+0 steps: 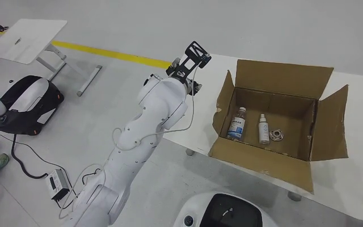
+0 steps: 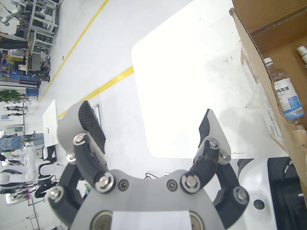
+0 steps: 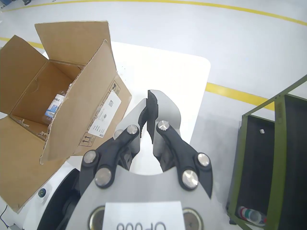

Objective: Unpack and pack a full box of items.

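An open cardboard box [image 1: 261, 160] stands on the white table [image 1: 209, 76]. Inside lie a clear bottle with a blue label [image 1: 237, 124], a white spray bottle [image 1: 263, 129] and a small round item [image 1: 277, 135]. My left gripper [image 1: 195, 55] hangs over the table's left end, a little left of the box. In its wrist view the left gripper [image 2: 146, 110] is open and holds nothing, with the box wall [image 2: 263, 5] and the labelled bottle [image 2: 286, 96] to one side. My right gripper [image 3: 146, 104] is shut on nothing above the table [image 3: 168, 72], beside the box flap [image 3: 96, 84].
A green-framed cart [image 3: 261, 149] stands on the floor off the table's end. A small white side table [image 1: 31, 38] and a black-and-white machine [image 1: 28, 102] sit on the floor at the left. Bare tabletop [image 2: 180, 72] lies left of the box.
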